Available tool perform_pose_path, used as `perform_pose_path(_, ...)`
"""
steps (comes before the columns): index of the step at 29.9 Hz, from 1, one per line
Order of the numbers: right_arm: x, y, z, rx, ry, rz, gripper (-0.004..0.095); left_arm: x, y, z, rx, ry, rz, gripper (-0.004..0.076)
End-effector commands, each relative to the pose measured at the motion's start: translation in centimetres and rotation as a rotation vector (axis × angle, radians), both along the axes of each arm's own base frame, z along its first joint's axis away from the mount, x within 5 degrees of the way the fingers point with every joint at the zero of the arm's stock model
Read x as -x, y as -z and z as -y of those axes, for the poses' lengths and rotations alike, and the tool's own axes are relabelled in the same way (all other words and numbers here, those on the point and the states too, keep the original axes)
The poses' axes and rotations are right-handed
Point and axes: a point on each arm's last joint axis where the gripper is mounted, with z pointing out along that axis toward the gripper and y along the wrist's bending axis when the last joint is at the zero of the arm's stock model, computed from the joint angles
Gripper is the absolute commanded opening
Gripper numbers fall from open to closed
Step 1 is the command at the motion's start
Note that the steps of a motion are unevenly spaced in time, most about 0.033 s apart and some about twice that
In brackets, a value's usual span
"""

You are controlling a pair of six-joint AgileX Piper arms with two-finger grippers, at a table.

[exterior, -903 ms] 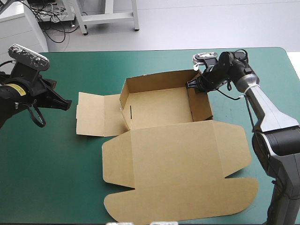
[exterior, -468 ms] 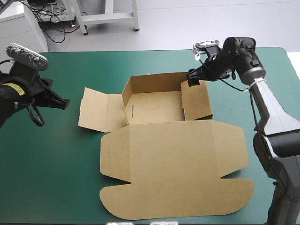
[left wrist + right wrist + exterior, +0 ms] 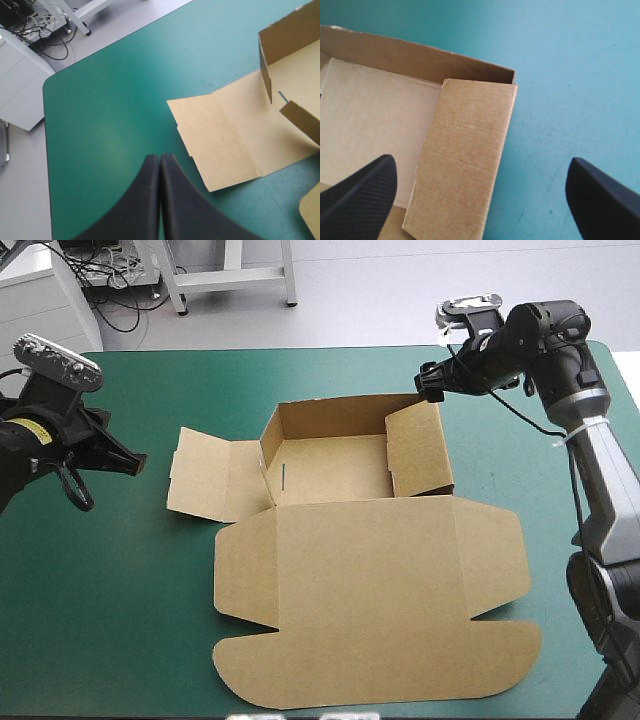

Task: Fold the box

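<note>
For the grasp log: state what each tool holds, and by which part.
Nothing is held. The left tool is shut empty over the teal-green cover; the right tool hangs open above the right wall of the box.

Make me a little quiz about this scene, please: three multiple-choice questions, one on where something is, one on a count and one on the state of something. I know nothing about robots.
1. Where is the right gripper?
A. At the far right corner of the box
B. Inside the tray, pressed to its floor
C. Far off to its left

2. How many grippers hold the box?
A. Two
B. One
C. None

3. How is the lid?
A. Upright
B. Flat on the teal-green cover
C. Folded over the tray

Answers:
1 A: the high view shows it above that corner.
2 C: the right gripper is wide open, and the left gripper is shut over bare cover.
3 B: the lid lies spread toward the near edge.
</note>
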Motion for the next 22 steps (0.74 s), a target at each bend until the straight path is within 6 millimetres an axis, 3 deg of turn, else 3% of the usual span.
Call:
perform_pose_path(1, 1.4, -1.2, 0.3, -0.018, 0.017, 0.018, 0.0841, 0.5, -1.3, -0.2, 0.007, -0.01, 0.084, -0.0032)
perform_pose_path(10, -0.8, 5.0, -0.2, 0.016, 0.038, -0.171, 0.0837, 0.5, -1.2, -0.2, 0.007, -0.01, 0.071, -0.0032)
perform_pose_path(22, -3.2, 9.6, -0.7, 0.045, 0.037, -0.279, 0.082, 0.6, -1.1, -0.2, 0.005, -0.011, 0.06, -0.0032)
